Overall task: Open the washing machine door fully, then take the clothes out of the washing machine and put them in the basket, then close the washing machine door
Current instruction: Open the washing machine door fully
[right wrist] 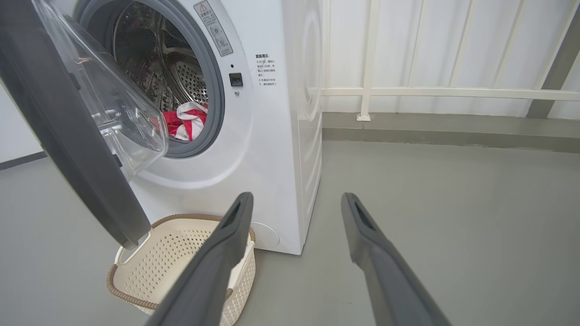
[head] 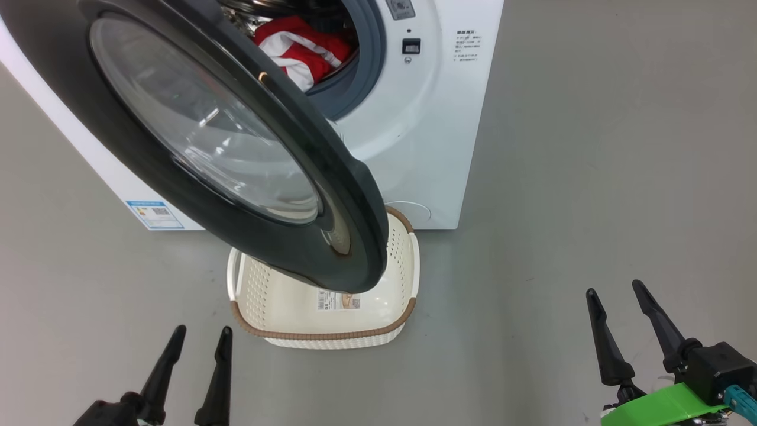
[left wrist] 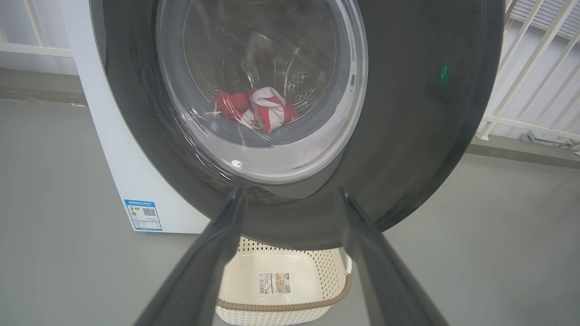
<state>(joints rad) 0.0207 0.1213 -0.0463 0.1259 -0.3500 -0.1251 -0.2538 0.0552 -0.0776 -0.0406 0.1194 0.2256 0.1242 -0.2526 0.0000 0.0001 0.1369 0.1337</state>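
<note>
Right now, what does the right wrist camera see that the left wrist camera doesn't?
Right wrist, not left wrist: the washing machine with its drum mouth seen directly, plus a warning sticker and a black latch slot beside it. Left wrist, not right wrist: a blue label low on the machine and the paper label inside the basket. Both: the partly open door, the red clothes in the drum, the basket below the door, grey floor.
</note>
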